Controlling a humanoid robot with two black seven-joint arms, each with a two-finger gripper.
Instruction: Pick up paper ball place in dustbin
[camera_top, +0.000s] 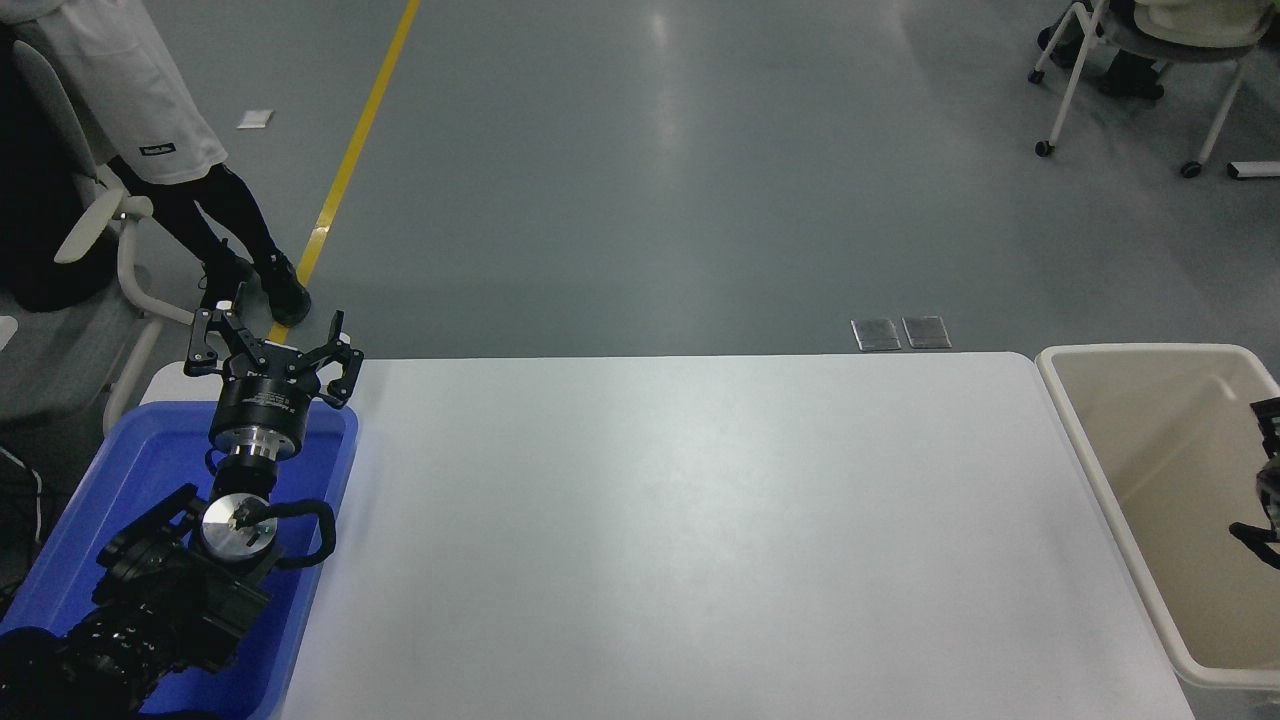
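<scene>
Floor: grey, glossy, crossed by a yellow line (352, 165) toward 11 o'clock.
Table (680, 540): white, wide, filling the lower middle.
Dustbin (1120, 500): cream-beige, thick-rimmed, against the table's 3 o'clock edge.
Paper ball: nowhere visible, neither on the table nor in the visible part of the dustbin.
Right gripper (1266, 480): mostly cut off by the picture's 3 o'clock edge, over the dustbin's interior; two dark tips apart with nothing seen between them.
Left gripper (268, 348): parked toward 9 o'clock above the blue tub (70, 530), fingers spread wide, empty.
Person (150, 120): standing at 10 o'clock beside a white chair (120, 250).
Second chair (1150, 80): wheeled, at 2 o'clock.
</scene>
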